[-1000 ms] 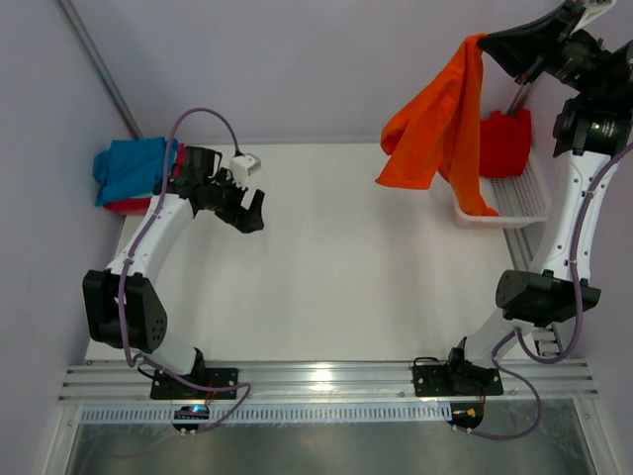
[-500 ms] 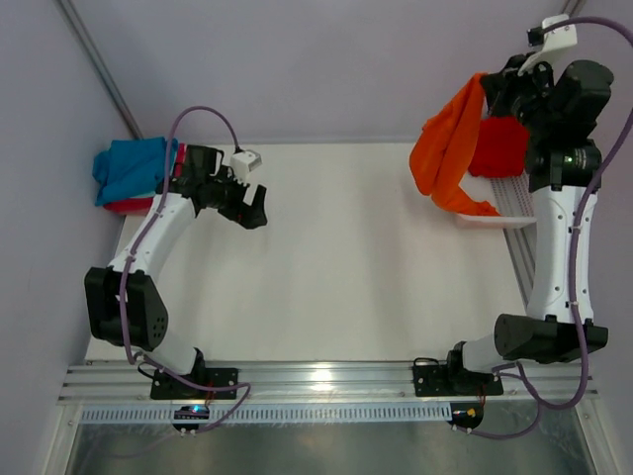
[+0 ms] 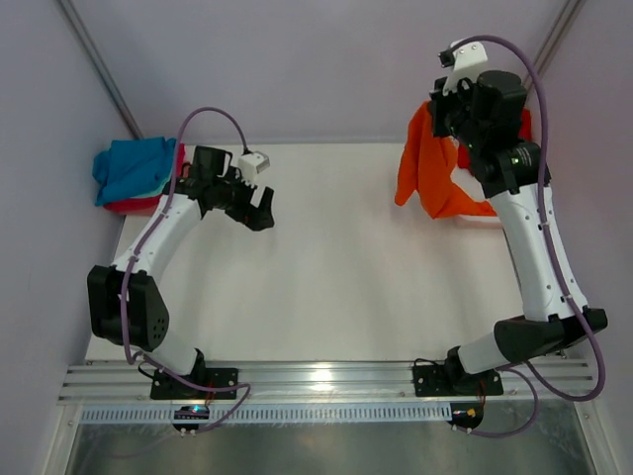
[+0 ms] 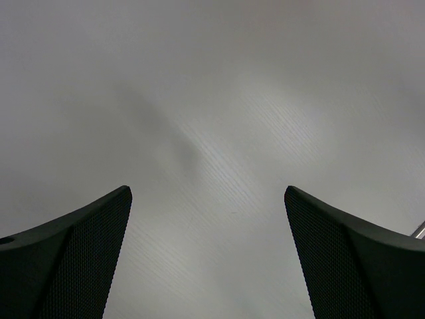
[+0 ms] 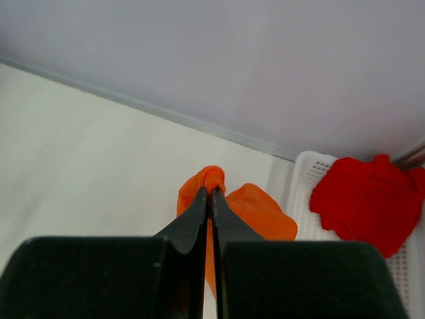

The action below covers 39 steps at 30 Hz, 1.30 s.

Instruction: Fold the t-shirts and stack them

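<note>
My right gripper [image 3: 435, 117] is shut on a pinch of the orange t-shirt [image 3: 427, 173] and holds it high at the back right; the shirt hangs down in folds, its lower end trailing at the basket. In the right wrist view the gripper [image 5: 212, 193] pinches the orange shirt [image 5: 255, 212]. A red t-shirt [image 5: 365, 199] lies in the white mesh basket [image 5: 295, 183]. A blue-teal folded shirt [image 3: 134, 168] lies on a red one [image 3: 129, 206] at the back left. My left gripper [image 3: 259, 210] is open and empty over the bare table, as the left wrist view [image 4: 207, 219] shows.
The basket's rim [image 3: 485, 220] shows below the orange shirt at the table's right edge, mostly hidden by my right arm. A grey wall stands behind the table. A metal rail [image 3: 326, 381] runs along the near edge.
My right gripper has carried the orange shirt left and toward the table's middle, away from the basket. The shirt hangs more bunched now. My left gripper has shifted slightly right.
</note>
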Available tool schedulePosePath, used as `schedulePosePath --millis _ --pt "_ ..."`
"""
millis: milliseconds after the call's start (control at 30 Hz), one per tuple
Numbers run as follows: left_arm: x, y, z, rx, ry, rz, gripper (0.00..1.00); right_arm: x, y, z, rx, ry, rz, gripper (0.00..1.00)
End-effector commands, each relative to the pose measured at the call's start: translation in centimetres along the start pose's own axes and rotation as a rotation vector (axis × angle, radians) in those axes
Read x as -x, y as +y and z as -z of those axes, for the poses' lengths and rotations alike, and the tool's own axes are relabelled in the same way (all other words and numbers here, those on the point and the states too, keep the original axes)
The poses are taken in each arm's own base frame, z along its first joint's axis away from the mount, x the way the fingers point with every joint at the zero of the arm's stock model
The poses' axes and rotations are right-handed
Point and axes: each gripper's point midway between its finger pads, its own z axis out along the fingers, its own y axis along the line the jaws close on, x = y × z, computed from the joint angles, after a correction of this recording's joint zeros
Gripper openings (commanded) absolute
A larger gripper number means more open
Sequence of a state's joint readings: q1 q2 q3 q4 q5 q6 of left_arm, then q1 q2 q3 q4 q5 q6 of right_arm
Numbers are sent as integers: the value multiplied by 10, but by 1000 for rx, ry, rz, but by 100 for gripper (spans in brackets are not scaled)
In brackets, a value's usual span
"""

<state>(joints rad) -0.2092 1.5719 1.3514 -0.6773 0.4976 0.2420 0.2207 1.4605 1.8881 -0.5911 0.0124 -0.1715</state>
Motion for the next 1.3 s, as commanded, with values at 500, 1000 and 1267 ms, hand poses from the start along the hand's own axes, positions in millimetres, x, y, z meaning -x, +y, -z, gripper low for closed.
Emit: schedulePosePath --millis 500,1000,1267 --pt "40 7 -7 33 -31 175 99 -42 189 -20 321 122 178 3" --pt "58 107 51 1174 50 -253 99 -71 232 -24 418 181 208 3" --pt "59 90 37 1122 41 -341 99 -75 230 -27 389 185 203 3"
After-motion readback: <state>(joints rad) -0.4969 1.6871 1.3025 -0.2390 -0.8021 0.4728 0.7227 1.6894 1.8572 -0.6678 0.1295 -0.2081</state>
